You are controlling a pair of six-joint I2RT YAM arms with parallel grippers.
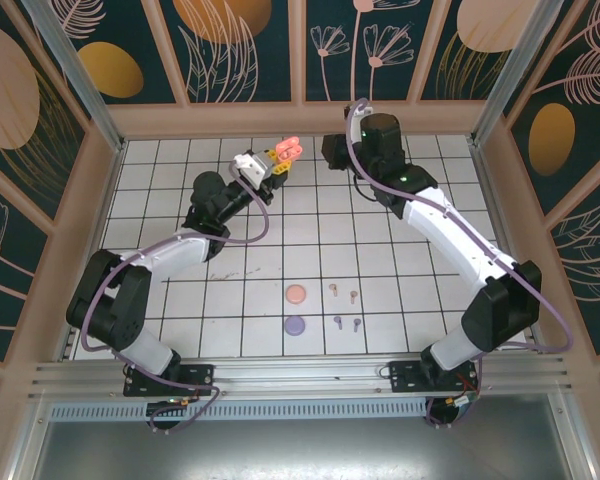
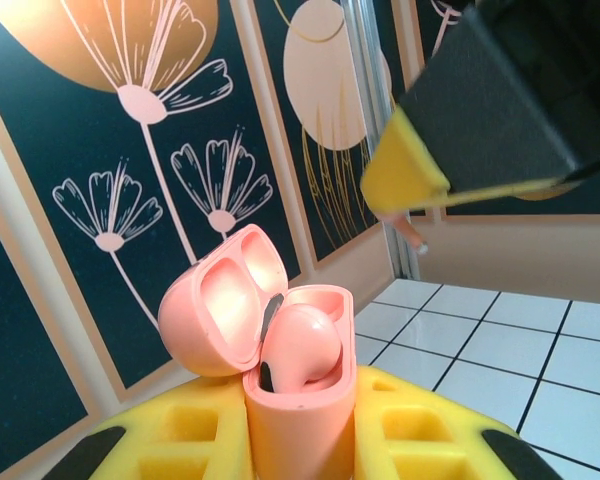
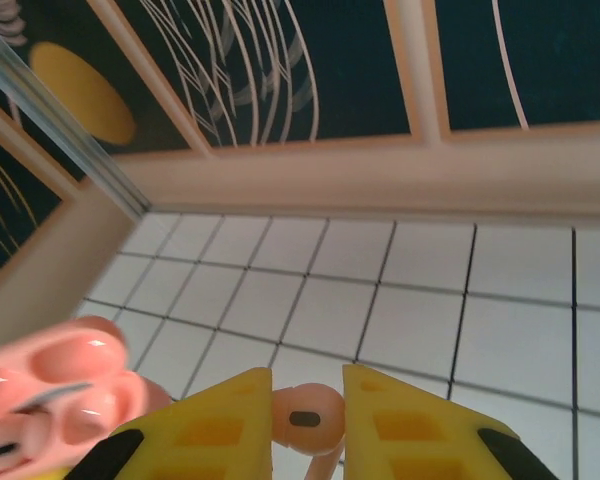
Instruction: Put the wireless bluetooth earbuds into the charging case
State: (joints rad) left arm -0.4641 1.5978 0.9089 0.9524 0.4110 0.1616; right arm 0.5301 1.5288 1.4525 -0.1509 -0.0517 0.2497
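Between the right fingers [image 3: 230,425] a coral earbud [image 3: 305,420] sits pinched — near the open coral case [image 2: 300,425], itself clamped by the left fingers [image 2: 410,430].

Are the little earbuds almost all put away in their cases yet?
Not yet. Done: one coral bud sits in the open coral case. In hand: the left tool holds that case, and the right tool grips the second coral bud close to it. Left: the tan buds and purple buds lie on the table by the peach case and purple case.
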